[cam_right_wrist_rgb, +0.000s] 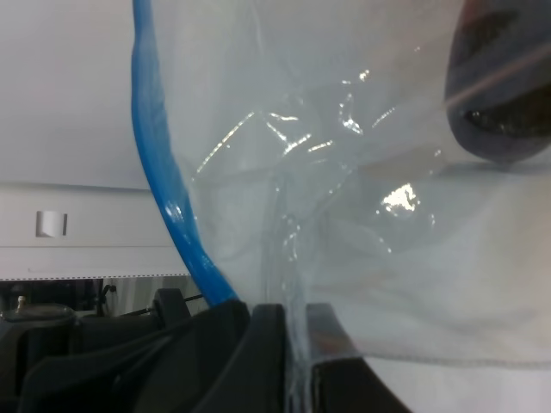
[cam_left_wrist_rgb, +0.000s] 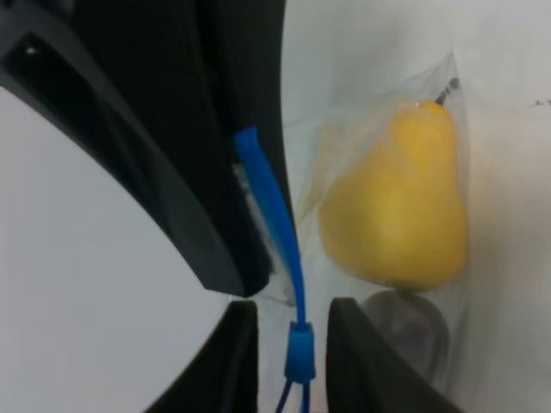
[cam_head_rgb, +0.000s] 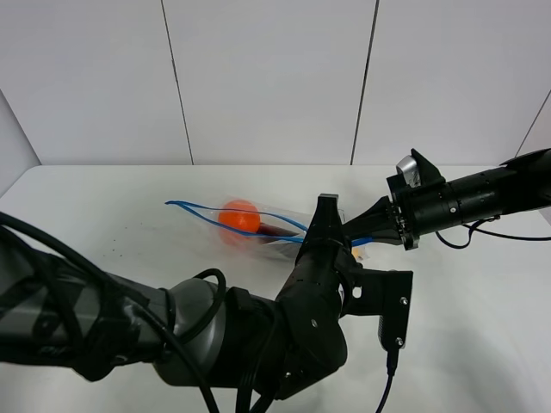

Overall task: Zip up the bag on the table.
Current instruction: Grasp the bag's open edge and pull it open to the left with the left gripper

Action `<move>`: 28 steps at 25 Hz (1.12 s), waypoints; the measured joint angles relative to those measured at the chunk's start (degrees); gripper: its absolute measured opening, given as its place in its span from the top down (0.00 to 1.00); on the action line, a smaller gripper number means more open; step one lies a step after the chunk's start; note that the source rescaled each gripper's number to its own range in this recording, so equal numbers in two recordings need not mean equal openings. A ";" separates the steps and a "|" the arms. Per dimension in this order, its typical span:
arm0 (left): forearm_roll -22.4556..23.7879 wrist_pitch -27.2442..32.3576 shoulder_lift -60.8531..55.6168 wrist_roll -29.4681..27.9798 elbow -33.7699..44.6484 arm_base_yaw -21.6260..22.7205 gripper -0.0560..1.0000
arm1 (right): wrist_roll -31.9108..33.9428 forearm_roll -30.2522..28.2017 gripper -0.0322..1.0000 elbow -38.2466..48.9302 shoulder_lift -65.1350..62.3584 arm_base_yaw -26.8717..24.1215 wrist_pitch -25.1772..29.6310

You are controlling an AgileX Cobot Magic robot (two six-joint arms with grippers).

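Observation:
The clear bag (cam_head_rgb: 277,215) lies mid-table (cam_head_rgb: 103,198), its blue zipper strip (cam_head_rgb: 202,210) running along one edge. An orange fruit (cam_head_rgb: 239,215) and a dark one (cam_head_rgb: 272,231) show through it; the left wrist view shows a yellow pear (cam_left_wrist_rgb: 396,206) inside. My left gripper (cam_head_rgb: 330,215) straddles the strip: the blue slider (cam_left_wrist_rgb: 300,353) sits between its fingers (cam_left_wrist_rgb: 237,361), with a small gap on each side, left gripper (cam_left_wrist_rgb: 293,305) narrowly open. My right gripper (cam_head_rgb: 351,231) reaches in from the right, and the right gripper (cam_right_wrist_rgb: 293,314) is shut on the bag's clear plastic (cam_right_wrist_rgb: 344,172) beside the strip (cam_right_wrist_rgb: 164,198).
My left arm's bulky black body (cam_head_rgb: 258,335) and cables fill the front of the table. The right arm (cam_head_rgb: 473,202) stretches in from the right edge. White wall panels stand behind the table. A dark blurred shape (cam_right_wrist_rgb: 499,103) shows through the plastic.

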 joint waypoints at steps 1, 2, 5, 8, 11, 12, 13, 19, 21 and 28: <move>0.00 0.00 0.00 0.00 0.00 -0.07 0.78 | 0.00 0.00 0.97 0.00 0.00 0.00 0.00; 0.00 -0.06 0.00 0.00 0.00 -0.06 0.78 | 0.00 -0.05 0.97 0.00 0.00 0.00 0.00; 0.00 -0.10 0.00 0.00 0.00 -0.06 0.78 | 0.00 -0.05 0.97 0.00 0.00 0.00 0.00; 0.00 -0.12 0.00 0.00 0.00 -0.06 0.78 | 0.00 -0.05 0.97 0.00 0.00 0.00 0.00; 0.00 -0.12 0.00 0.00 0.00 -0.06 0.84 | 0.00 -0.05 0.97 0.00 0.00 0.00 0.00; 0.00 -0.16 0.00 0.00 0.00 -0.06 0.87 | 0.00 -0.05 0.97 0.00 0.00 0.00 0.00; 0.00 -0.18 0.00 0.00 0.00 -0.06 0.92 | 0.00 -0.05 0.97 0.00 0.00 0.00 0.05; 0.00 -0.18 0.00 0.06 0.00 -0.06 0.95 | 0.00 -0.06 0.97 0.00 0.00 0.00 0.05; 0.00 -0.18 0.00 0.14 0.00 -0.06 0.95 | 0.00 -0.06 0.97 0.00 0.00 0.00 0.05; -3.65 1.15 -0.74 6.55 0.00 -0.28 0.95 | 0.00 -0.38 0.97 0.00 0.00 0.19 0.27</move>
